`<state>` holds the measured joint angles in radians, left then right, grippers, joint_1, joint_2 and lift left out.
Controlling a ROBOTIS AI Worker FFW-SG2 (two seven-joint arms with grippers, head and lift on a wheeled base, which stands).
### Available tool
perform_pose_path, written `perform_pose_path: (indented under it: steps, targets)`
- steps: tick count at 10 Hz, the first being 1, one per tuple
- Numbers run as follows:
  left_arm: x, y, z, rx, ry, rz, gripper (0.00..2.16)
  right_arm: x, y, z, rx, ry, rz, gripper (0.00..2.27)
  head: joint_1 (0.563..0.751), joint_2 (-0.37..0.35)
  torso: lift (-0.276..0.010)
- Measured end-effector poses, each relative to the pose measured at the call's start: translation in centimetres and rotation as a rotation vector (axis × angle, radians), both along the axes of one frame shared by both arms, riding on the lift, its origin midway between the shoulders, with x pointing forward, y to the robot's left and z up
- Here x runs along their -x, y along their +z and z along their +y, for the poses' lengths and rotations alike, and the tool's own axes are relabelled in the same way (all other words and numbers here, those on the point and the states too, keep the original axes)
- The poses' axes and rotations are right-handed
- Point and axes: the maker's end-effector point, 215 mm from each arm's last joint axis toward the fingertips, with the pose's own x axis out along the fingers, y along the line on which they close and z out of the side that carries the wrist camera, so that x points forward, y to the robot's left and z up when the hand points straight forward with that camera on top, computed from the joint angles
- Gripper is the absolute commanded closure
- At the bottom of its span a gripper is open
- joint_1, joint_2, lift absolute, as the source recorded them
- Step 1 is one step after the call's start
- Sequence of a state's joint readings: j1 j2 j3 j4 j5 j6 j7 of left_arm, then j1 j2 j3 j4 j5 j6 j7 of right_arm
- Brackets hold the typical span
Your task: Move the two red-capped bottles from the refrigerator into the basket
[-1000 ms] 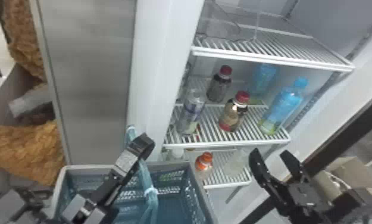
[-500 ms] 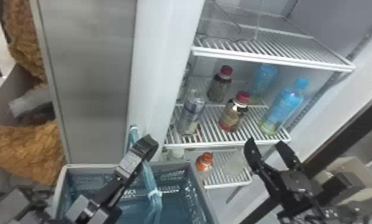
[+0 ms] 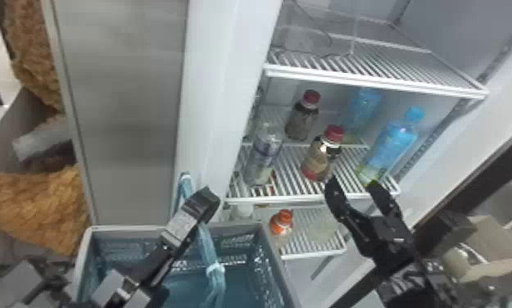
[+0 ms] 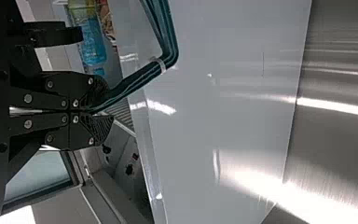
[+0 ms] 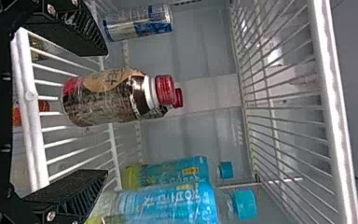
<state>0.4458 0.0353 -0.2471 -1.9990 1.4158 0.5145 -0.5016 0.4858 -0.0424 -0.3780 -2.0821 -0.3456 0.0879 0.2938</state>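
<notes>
Blue cord [image 4: 133, 82] is pinched in the left gripper [image 4: 93, 111], which should keep the basket [image 3: 128, 228] steady. On the middle shelf [image 3: 283, 199] stand the rear red-capped bottle [image 3: 302, 121] and the front red-capped bottle [image 3: 318, 159]. The right gripper [image 3: 352, 182], spread, should ease straight in around the nearer one, clear of the blue-capped bottle [image 3: 391, 143]. The head view separates the pair; the right wrist view overlaps them.
</notes>
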Motion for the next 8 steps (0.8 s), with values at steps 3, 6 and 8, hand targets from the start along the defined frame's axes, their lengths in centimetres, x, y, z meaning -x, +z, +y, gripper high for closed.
perform_pose_path:
  steps: [3, 6, 8]
  targets:
    - [0.0, 0.0, 0.0, 0.001, -0.001, 0.002, 1.2, -1.2, 0.2, 0.5, 0.007, -0.01, 0.023, 0.11, 0.695, -0.35, 0.0]
    - [0.1, -0.2, 0.1, -0.001, -0.001, 0.004, 1.2, -2.8, -0.2, 0.5, 0.004, -0.009, 0.03, 0.1, 0.695, -0.35, 0.0]
    - [0.1, -0.2, 0.1, 0.0, 0.0, 0.006, 1.2, -3.9, -0.8, 0.3, -0.001, -0.007, 0.036, 0.1, 0.695, -0.35, 0.0]
